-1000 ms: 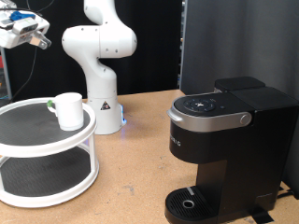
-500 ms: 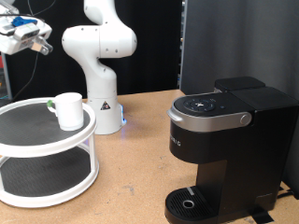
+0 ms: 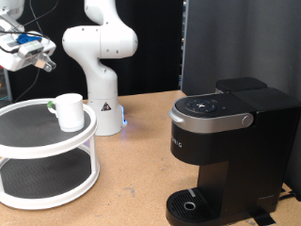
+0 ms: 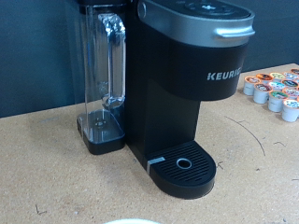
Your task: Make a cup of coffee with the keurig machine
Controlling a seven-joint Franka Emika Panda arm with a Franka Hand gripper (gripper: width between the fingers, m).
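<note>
Exterior view, gripper: I see the arm's gripper [image 3: 42,58] high at the exterior view's top left, in the air above the stand, touching nothing. I cannot tell whether its fingers are spread or closed.
Exterior view, cup: the small plain white cylindrical cup [image 3: 69,110] stands upright on the upper shelf of a round white two-tier stand [image 3: 38,184] at the exterior view's left. A tiny green mark shows on the cup's handle.
Exterior view, machine: the large boxy black keurig machine [image 3: 230,151] with its silver-grey curved lid handle stands at the exterior view's right, lid down, well apart from the cup. Its round drip base [image 3: 193,204] has nothing on it.
Exterior view, arm: the white robot base [image 3: 102,56] rises behind the stand on the brown wooden table [image 3: 132,179].
Wrist view, machine: I look at the black brewer, its clear water tank [image 4: 103,70] at one side.
Wrist view, pods: a cluster of coloured coffee pods [image 4: 277,89] lies on the table near the machine.
Wrist view, gripper: no fingers show here.
</note>
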